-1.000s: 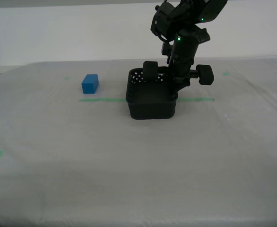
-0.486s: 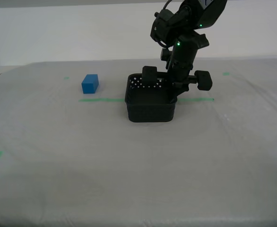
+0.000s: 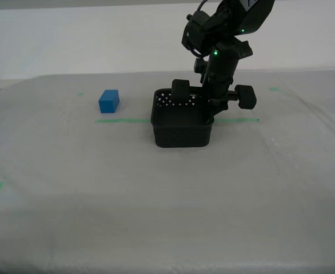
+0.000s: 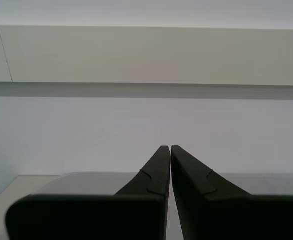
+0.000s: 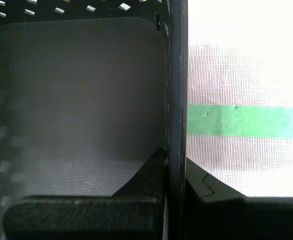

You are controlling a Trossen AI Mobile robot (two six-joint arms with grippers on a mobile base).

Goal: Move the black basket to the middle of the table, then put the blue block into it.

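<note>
Black basket point(image 3: 182, 123) sat mid-table point(image 3: 156, 200), having slid slightly toward the exterior view's left; block point(image 3: 108, 101) lay apart (untouched). First wrist view: my first gripper point(image 5: 174, 165) clamped its wall. Second wrist view: my second gripper point(image 4: 170, 150) was closed, empty.

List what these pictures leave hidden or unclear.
- Exterior view: my first gripper's fingertips are masked by the wall of the black basket.
- First wrist view: the basket wall covers the contact; the blue block is out of frame.
- Second wrist view: my second gripper faces a wall; the table is cut off.
</note>
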